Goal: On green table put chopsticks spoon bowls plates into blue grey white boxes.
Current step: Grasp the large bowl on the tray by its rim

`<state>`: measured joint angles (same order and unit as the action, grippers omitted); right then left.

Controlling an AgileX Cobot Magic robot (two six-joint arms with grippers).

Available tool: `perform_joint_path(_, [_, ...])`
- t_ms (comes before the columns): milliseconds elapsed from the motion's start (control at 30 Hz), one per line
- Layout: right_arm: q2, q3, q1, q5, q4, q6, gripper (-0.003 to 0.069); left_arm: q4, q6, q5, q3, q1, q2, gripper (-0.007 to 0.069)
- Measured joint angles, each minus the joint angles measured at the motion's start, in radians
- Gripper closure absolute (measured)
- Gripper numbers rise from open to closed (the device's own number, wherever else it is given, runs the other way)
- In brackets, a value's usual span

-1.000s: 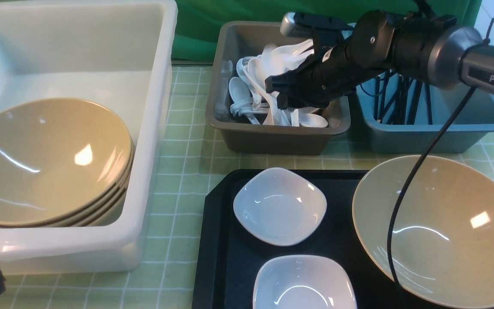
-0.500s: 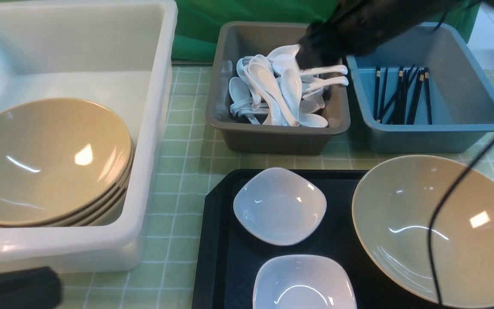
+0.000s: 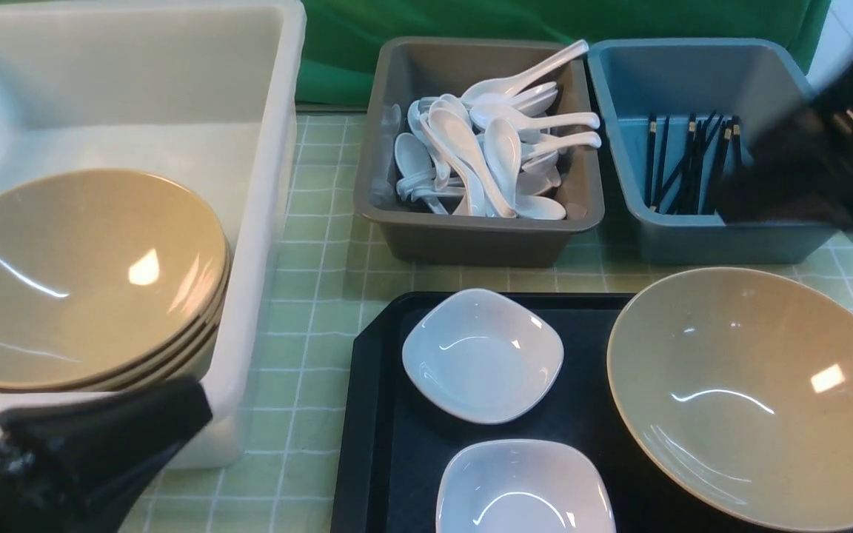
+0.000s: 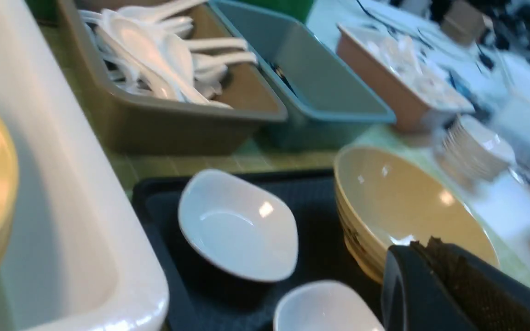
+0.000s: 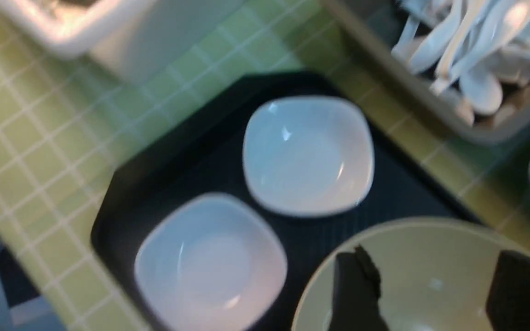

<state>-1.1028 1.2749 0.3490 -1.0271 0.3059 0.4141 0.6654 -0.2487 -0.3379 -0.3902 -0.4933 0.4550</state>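
Note:
On the green table (image 3: 323, 244), the big white box (image 3: 263, 222) holds stacked tan bowls (image 3: 78, 274). The grey box (image 3: 471, 237) holds several white spoons (image 3: 486, 148). The blue box (image 3: 700, 237) holds black chopsticks (image 3: 693, 159). Two white plates (image 3: 482, 355) (image 3: 523, 488) and one tan bowl (image 3: 752, 392) lie on a black tray. My right gripper (image 3: 745, 200) is a blur over the blue box's right side; its wrist view shows it open (image 5: 430, 280) and empty above the tan bowl (image 5: 430, 248). My left gripper (image 3: 189, 407) is shut and empty by the white box's front corner; it also shows in its wrist view (image 4: 423, 248).
The black tray (image 3: 382, 414) sits at front centre-right. In the left wrist view, a pink-brown tub (image 4: 398, 87) and stacked dishes (image 4: 472, 151) stand on another surface beyond the blue box. A green backdrop hangs behind the boxes.
My right gripper has left the grey box and swung right over the blue box; one more spoon leans on the grey box's far rim. My left gripper has come down and further into view at front left.

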Motion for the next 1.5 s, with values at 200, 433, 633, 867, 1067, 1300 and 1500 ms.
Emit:
perform_joint_path(200, [0.192,-0.211,0.0,-0.003,0.0,0.0,0.0421,0.045,-0.027,-0.069,-0.085,0.0,0.219,0.0627])
perform_joint_path(433, [0.31,-0.356,0.0,-0.007,0.0,-0.023,0.0627,0.052,-0.131,-0.288,-0.357,0.0,0.572,0.0619])
perform_joint_path(633, [0.434,-0.399,0.0,0.022,-0.001,-0.074,0.0634,0.073,-0.159,-0.44,-0.621,-0.004,0.918,0.0473])
perform_joint_path(867, [0.547,-0.399,0.0,0.022,0.0,-0.098,0.0634,0.074,-0.159,-0.502,-0.921,-0.103,1.244,0.0155])
perform_joint_path(1067, [0.565,-0.4,0.0,0.012,-0.003,-0.1,0.0632,0.075,-0.062,-0.568,-1.143,-0.136,1.493,0.0082])
perform_joint_path(1300, [0.565,-0.4,0.0,-0.014,-0.018,-0.1,0.0624,0.077,-0.041,-0.596,-1.31,-0.156,1.677,0.0084])
perform_joint_path(1500, [0.565,-0.4,0.0,-0.028,-0.044,-0.102,0.0623,0.111,-0.095,-0.599,-1.328,-0.176,1.738,0.0194])
